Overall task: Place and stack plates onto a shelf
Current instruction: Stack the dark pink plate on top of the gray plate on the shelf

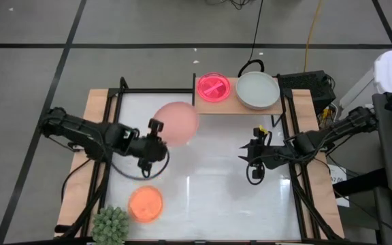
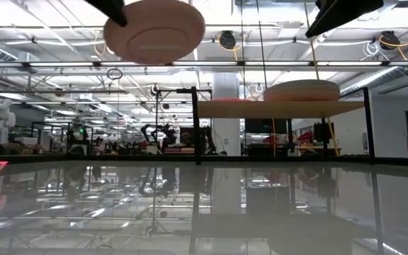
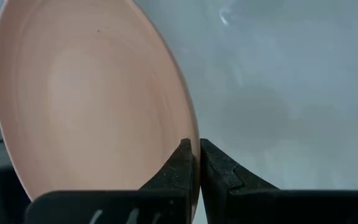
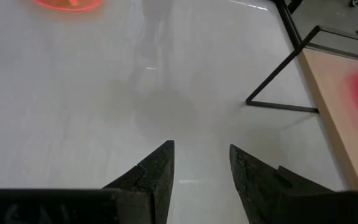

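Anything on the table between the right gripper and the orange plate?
No. In the high view, only bare white tabletop separates the right gripper from the orange plate.

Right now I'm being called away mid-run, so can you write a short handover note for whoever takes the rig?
Left claw: shut on the rim of the large matte dusty-pink plate, lifted above the white tabletop, left of the shelf.
Right claw: open, empty, over the table's right side.
Done: glossy magenta plate and pale grey-green plate sit side by side on the light-wood shelf.
Left: shelve the pink plate, then the glossy orange plate near the spiky green plant.
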Robot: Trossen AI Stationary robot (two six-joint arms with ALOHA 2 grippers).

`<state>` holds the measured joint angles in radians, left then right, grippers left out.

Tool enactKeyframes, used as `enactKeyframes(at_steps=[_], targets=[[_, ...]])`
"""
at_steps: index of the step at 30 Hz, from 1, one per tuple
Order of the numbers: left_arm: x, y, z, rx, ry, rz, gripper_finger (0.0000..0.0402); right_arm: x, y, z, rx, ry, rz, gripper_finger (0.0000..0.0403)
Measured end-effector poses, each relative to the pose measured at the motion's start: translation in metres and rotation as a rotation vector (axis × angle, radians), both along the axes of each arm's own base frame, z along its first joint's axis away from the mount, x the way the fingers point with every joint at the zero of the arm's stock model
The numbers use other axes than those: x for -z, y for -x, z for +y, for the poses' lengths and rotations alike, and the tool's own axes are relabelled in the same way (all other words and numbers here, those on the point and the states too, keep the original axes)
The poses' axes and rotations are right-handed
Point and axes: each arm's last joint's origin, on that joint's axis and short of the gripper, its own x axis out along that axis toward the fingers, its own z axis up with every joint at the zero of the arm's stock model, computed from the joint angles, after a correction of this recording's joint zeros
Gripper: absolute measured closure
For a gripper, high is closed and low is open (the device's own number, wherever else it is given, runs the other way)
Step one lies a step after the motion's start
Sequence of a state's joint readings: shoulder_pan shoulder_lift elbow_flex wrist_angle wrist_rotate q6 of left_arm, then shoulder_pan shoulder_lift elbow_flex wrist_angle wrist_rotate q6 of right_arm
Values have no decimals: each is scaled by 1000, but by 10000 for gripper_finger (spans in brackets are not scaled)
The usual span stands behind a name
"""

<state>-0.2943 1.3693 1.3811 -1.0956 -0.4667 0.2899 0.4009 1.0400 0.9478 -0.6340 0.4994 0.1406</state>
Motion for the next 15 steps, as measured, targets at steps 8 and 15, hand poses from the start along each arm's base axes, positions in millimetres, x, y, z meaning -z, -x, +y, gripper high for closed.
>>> enactKeyframes(at_steps=[8, 15], targets=[[-15, -21, 27, 149, -139, -91, 390, -1, 5, 8, -42, -5, -1, 264], [-18, -40, 51, 230, -215, -143, 390, -1, 6, 10, -52, -4, -2, 264]])
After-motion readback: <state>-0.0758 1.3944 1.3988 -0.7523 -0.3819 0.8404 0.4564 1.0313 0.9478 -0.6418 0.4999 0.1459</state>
